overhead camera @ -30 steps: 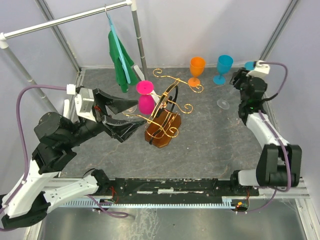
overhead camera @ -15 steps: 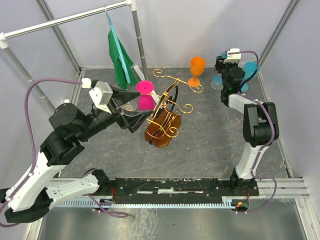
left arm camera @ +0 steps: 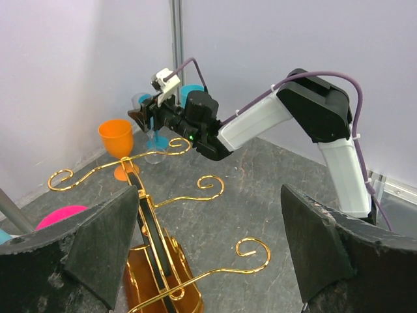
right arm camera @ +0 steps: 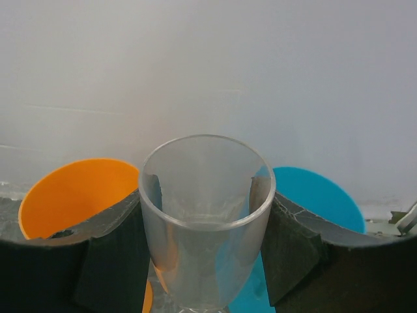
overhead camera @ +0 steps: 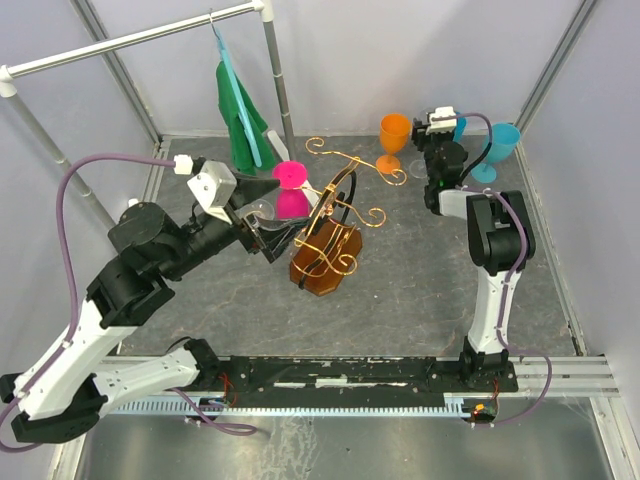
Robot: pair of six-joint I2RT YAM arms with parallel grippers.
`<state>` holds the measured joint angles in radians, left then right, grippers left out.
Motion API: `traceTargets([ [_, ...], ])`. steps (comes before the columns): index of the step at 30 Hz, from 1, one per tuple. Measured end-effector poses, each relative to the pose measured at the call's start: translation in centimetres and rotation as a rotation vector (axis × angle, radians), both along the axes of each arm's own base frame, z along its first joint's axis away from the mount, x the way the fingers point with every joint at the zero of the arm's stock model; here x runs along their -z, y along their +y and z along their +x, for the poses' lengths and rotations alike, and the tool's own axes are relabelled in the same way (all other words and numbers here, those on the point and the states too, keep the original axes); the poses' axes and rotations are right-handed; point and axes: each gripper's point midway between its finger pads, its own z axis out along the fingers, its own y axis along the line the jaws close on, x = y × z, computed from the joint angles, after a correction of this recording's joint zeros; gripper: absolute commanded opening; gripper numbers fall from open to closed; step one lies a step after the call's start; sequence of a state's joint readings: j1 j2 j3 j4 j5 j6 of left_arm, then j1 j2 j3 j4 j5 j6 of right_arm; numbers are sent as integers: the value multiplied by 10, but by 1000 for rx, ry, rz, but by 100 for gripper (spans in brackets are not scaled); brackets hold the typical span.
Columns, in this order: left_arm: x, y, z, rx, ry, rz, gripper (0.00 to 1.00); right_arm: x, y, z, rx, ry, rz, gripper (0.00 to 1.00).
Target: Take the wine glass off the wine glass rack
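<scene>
Five wine glasses are all we can count for sure: one pink, one orange, one clear, two blue. At far left stands one grey clothes rail (overhead camera: 130,38), with one green garment (overhead camera: 240,125) on one pale blue hanger (overhead camera: 232,70). Next comes the left gripper (left arm camera: 210,192). Its two fingers are spread wide with nothing between them, and it faces the rack from the left. Just past its tips, the pink wine glass (overhead camera: 291,205) hangs foot-up at the left side of the one wine glass rack (overhead camera: 330,215). That rack is made of gold scrolled wire and a black loop over an amber base.

Right of the rack, at the back, the orange glass (overhead camera: 394,133) stands upright. Just beside it is the right gripper (right arm camera: 206,235), its two fingers (right arm camera: 107,251) pressed against both sides of the clear wine glass (right arm camera: 207,189). It holds that glass upright, well apart from the rack. Farthest right stands one blue glass (overhead camera: 503,145). We also see a sliver of blue behind the right wrist, part of the second blue glass.
</scene>
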<state>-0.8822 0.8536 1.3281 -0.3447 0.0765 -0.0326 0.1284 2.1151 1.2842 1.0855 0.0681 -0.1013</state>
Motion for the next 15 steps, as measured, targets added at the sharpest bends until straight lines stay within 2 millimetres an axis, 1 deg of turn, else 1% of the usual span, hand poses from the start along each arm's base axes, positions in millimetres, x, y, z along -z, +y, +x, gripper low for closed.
traceTargets([
  [4, -2, 2, -1, -2, -4, -6, 96, 12, 2, 0, -5, 6, 7, 52],
  [11, 0, 4, 1, -21, 3, -1, 96, 16, 2, -5, -9, -8, 31, 55],
  [15, 1, 6, 0, -23, 5, 1, 96, 29, 2, -10, -8, 17, 35, 56],
])
